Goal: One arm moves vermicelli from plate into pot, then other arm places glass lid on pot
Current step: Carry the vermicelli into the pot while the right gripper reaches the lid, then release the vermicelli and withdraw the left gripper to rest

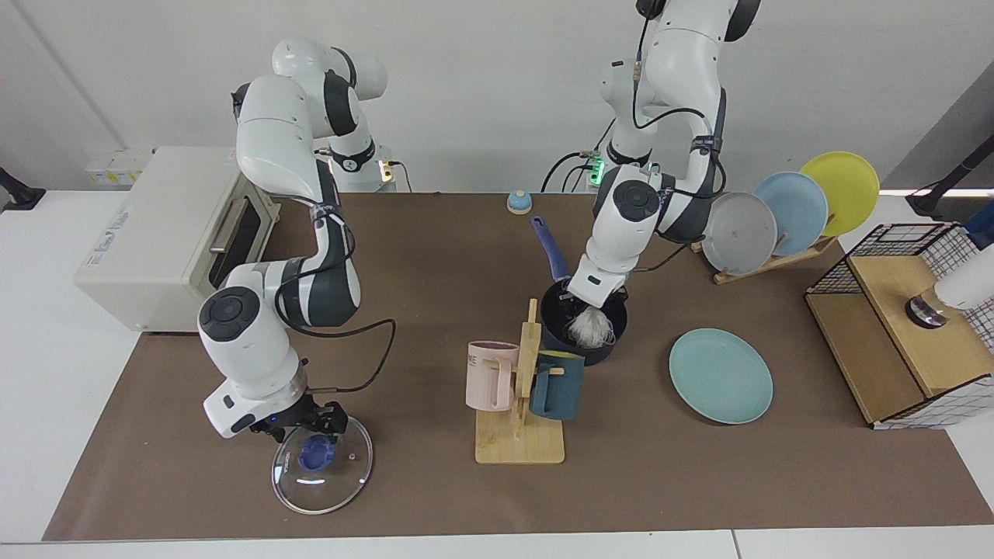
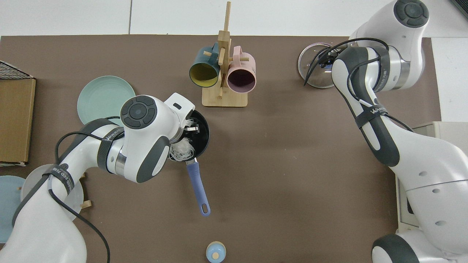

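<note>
Lid pickup at one end, vermicelli into the pot at the other

The right end effector (image 1: 314, 425) hangs over the lid (image 1: 322, 463), fingers spread around its blue knob, the only raised part of the flat clear glass. The left end effector (image 1: 592, 301) sits low inside the black-lined pot (image 1: 582, 345), releasing the wispy white vermicelli (image 1: 590, 330) so its strands land inside; the smooth teal plate (image 1: 721, 376) lies bare.

A brown mat (image 1: 435, 497) covers the white desk (image 1: 46, 388). On it lie the glass lid (image 1: 322, 464), the mug stand (image 1: 519, 442), the pot (image 1: 581, 351), the teal plate (image 1: 721, 376), a plate rack (image 1: 765, 260), a crate (image 1: 901, 341) and a small blue knob (image 1: 519, 202); an oven (image 1: 147, 233) sits at the mat's edge.
</note>
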Robot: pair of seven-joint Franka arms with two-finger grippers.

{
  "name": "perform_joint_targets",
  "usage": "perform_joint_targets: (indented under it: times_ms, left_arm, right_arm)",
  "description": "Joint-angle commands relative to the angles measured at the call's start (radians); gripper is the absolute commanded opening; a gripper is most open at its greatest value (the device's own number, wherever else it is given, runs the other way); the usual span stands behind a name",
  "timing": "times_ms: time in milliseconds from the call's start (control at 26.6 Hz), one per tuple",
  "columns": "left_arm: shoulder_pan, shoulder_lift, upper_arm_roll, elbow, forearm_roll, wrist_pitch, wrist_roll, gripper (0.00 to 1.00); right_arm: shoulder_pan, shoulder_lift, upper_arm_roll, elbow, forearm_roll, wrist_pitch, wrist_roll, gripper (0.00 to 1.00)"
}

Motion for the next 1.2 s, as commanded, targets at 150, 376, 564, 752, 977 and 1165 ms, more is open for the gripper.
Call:
perform_joint_targets:
  times_ms: [150, 376, 564, 752, 977, 1165]
  left_arm:
    - [0.007, -0.051, 0.008, -0.002, 0.022, -0.013, -0.035, 1.00]
    - [0.022, -0.079, 0.022, 0.109, 0.020, -0.183, -0.020, 1.00]
    - [0.024, -0.092, 0.060, 0.240, 0.006, -0.349, 0.078, 1.00]
    - [0.044, -0.092, 0.109, 0.331, -0.020, -0.455, 0.161, 1.00]
    - [0.056, -0.134, 0.229, 0.339, -0.089, -0.490, 0.320, 1.00]
    - [0.056, -0.172, 0.304, 0.339, -0.089, -0.512, 0.429, 1.00]
  right_arm:
    - [0.007, 0.055, 0.000, 0.047, -0.010, 0.029, -0.049, 0.98]
    - [0.013, 0.056, -0.002, 0.045, -0.010, 0.050, -0.052, 0.98]
    - [0.015, 0.056, 0.000, 0.045, -0.010, 0.067, -0.055, 0.98]
    - [0.013, 0.056, -0.003, 0.045, -0.011, 0.093, -0.069, 0.98]
    - [0.009, 0.056, -0.005, 0.044, -0.013, 0.124, -0.071, 0.98]
    - [0.010, 0.058, -0.014, 0.044, -0.013, 0.145, -0.071, 0.97]
